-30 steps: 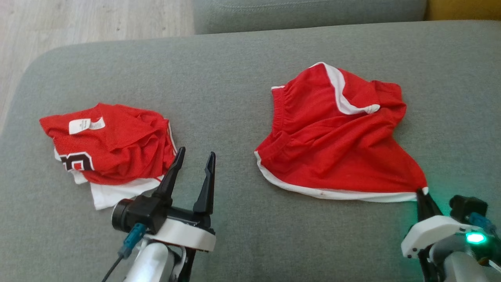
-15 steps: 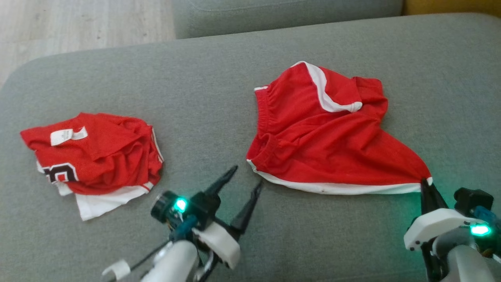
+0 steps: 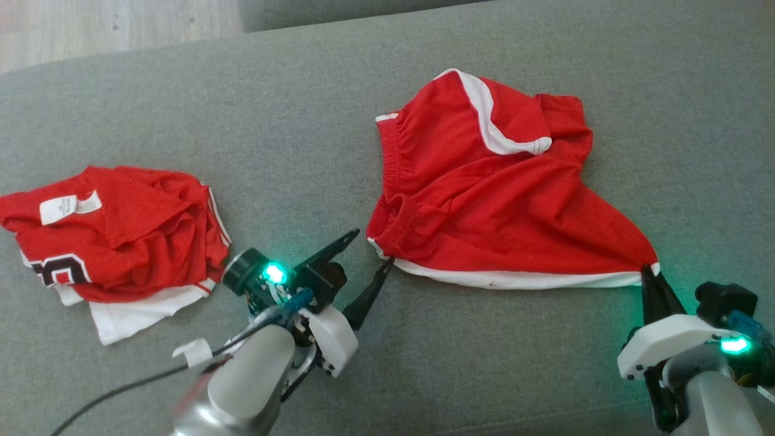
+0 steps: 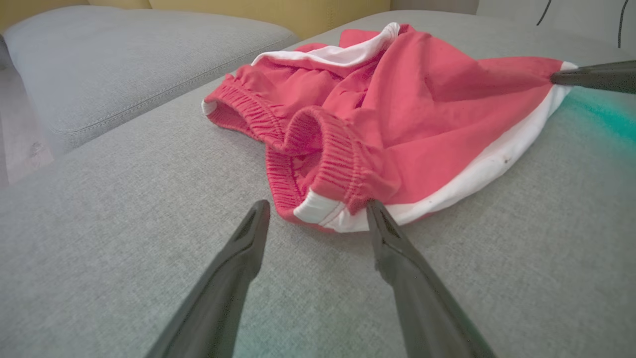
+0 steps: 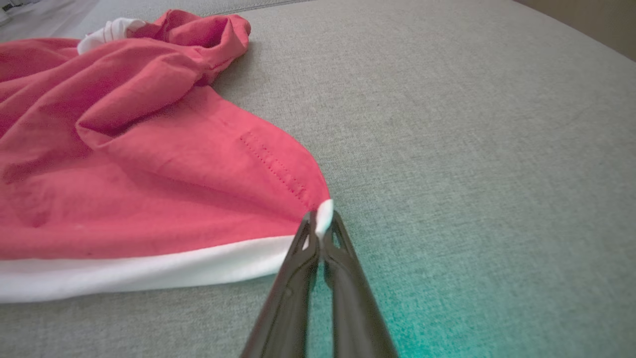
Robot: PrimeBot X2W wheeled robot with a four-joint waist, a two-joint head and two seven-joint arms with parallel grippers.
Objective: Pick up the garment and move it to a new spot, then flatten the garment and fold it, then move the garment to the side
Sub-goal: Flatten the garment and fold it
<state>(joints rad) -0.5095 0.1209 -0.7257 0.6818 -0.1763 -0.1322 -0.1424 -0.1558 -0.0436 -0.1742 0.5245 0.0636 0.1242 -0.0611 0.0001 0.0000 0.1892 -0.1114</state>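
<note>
My right gripper (image 3: 646, 274) is clamped on the white-trimmed hem corner at the near right end of the red shorts (image 3: 496, 206), and the cloth runs taut from that pinch. My left gripper (image 3: 373, 246) has its fingers apart at the shorts' near left corner. One fingertip touches the white trim beside the elastic waistband (image 4: 343, 164), and it holds nothing yet. The shorts lie rumpled on the grey sofa seat (image 3: 315, 121), their far part folded over itself.

I judge two risks. My right fingers hold only the very tip of the corner, so a hard pull could slide it out. The waistband corner is rolled double, so closing there might catch one layer, or nudge the roll away, and the shorts would lift twisted instead of spreading.

Left of the shorts, well apart, lies a crumpled red jersey (image 3: 121, 236) with a white label. It sits beside my left arm, not between my fingers and the corner. Beyond the shorts are another grey cushion (image 4: 124, 54) and the wooden floor (image 3: 91, 24).
</note>
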